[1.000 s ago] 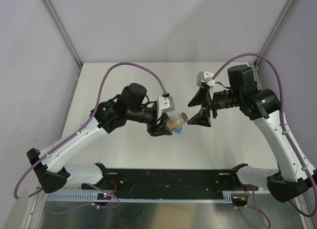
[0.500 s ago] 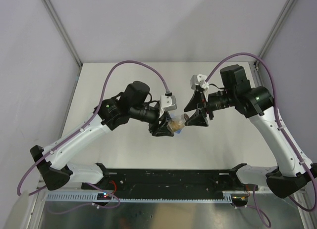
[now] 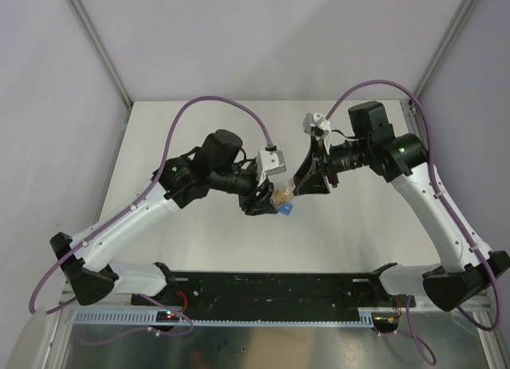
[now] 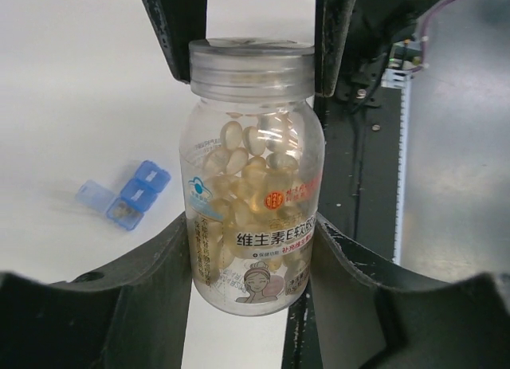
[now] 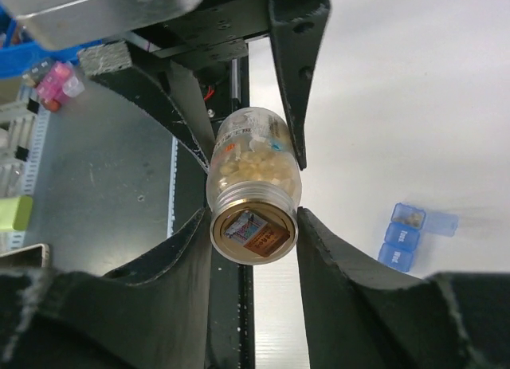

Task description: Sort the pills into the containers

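A clear bottle (image 4: 253, 186) full of pale yellow pills hangs above the table, and my left gripper (image 4: 251, 245) is shut on its lower body. My right gripper (image 5: 253, 225) is shut on the bottle's screw cap (image 5: 253, 229), a finger pressed on each side. From above, the left gripper (image 3: 267, 200) and right gripper (image 3: 307, 186) meet at the bottle (image 3: 280, 197) mid-table. The containers, a light-blue pill box (image 4: 127, 195), lie on the table below, also seen as the pill box (image 5: 406, 229). One end compartment has its lid flipped open.
A black rail (image 3: 279, 288) runs along the table's near edge with a metal bench (image 3: 239, 345) below it. Grey walls close in the white table (image 3: 199, 122) on the left, back and right.
My right gripper has moved left to the bottle and shut on its cap. My left gripper has kept hold of the bottle, shifting only slightly.
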`<state>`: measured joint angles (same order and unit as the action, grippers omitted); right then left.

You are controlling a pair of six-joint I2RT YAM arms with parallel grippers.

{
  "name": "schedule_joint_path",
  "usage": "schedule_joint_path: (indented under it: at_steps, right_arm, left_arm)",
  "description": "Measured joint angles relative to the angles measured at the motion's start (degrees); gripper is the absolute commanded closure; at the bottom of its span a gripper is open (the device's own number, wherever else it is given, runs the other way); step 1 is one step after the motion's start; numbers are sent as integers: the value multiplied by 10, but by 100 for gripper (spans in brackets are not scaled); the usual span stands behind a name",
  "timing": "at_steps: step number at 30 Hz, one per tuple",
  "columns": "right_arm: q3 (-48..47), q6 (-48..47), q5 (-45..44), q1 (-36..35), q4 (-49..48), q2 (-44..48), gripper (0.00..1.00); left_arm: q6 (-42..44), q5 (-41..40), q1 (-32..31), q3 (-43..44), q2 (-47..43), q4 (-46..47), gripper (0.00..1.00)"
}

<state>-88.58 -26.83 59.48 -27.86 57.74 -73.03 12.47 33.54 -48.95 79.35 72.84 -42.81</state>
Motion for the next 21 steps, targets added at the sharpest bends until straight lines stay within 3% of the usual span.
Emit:
schedule_joint_path:
  at_steps: [9,21]
  right_arm:
    - [24,114,59,53,-103,-55,93]
    - [35,241,103,68,-187,-146,92]
  left_arm:
    - [-8,-182,-34,4,4,13,100]
    - [-1,-459,-115,-18,26,25,100]
